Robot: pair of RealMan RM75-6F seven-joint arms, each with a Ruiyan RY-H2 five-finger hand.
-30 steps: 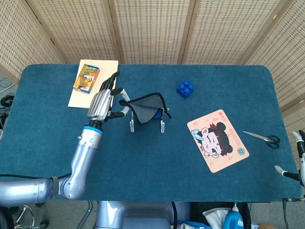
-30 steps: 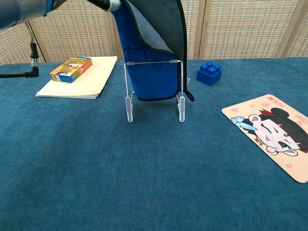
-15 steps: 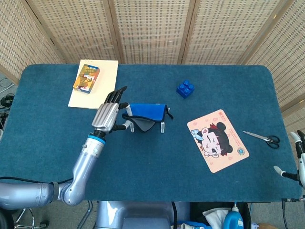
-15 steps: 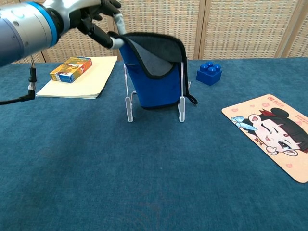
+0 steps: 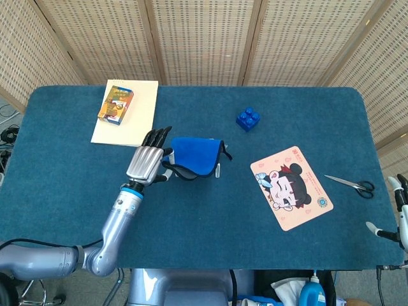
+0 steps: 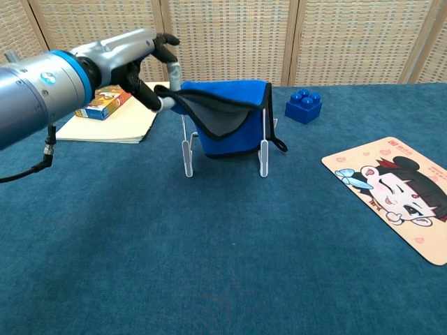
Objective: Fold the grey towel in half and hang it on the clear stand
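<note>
Here we judge the hanging nearly done: our left hand (image 6: pixel 143 66) pinches the towel (image 6: pixel 227 118) corner draped over the stand (image 6: pixel 225 150) just beside it, and next should let go.

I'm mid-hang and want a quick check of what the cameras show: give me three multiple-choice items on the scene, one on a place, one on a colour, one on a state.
1. Where is the towel?
A. flat on the table
B. draped over the clear stand
C. on the cartoon mat

2. What colour is the toy brick?
A. blue
B. red
C. yellow

3. What is the left hand doing?
A. resting on the paper
B. holding the scissors
C. pinching the towel's left edge

Answers: 1 B, the chest view shows cloth hanging over the stand's top. 2 A, blue in both views. 3 C, its fingertips grip the edge beside the stand.
</note>
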